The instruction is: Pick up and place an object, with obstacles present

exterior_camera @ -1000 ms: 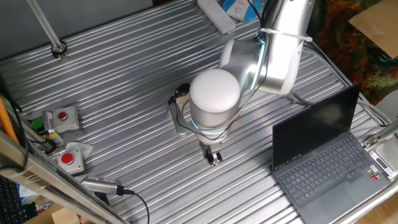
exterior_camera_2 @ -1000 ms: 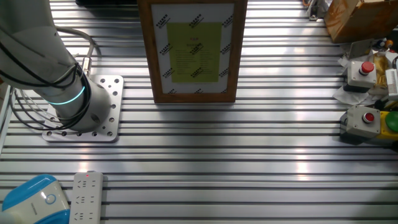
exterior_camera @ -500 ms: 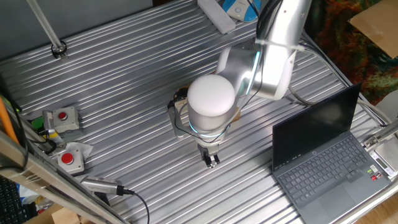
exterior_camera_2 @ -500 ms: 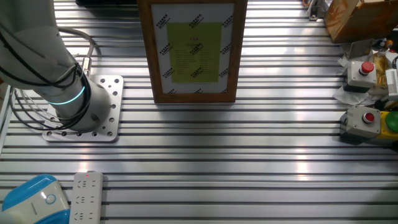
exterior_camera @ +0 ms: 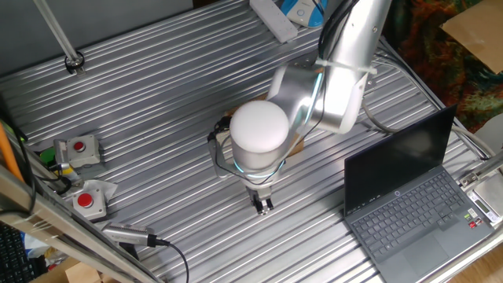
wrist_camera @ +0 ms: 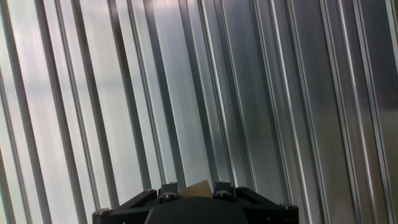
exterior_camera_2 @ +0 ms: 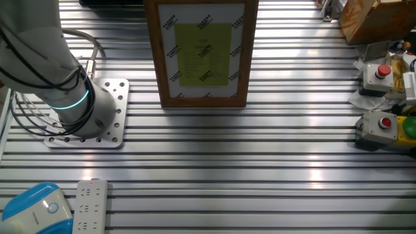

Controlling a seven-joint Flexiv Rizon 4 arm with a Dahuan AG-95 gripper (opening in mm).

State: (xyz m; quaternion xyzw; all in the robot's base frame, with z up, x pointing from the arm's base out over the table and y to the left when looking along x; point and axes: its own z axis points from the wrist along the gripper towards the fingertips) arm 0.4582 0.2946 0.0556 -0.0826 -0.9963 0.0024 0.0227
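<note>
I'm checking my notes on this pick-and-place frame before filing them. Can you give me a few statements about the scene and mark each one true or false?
1. The gripper hangs low over the ribbed metal table. True.
2. The black laptop is shut. False: its lid stands open, keyboard showing.
3. In the hand view, a small tan piece shows between the finger bases. True; whether the fingers clamp it cannot be told.
4. The framed yellow sheet lies flat on the table. False: it stands upright.
5. Two boxes with red buttons sit near the table's edge. True.
6. The white power strip rests on the laptop's keyboard. False: it lies on the table beside a blue-and-white device.
</note>
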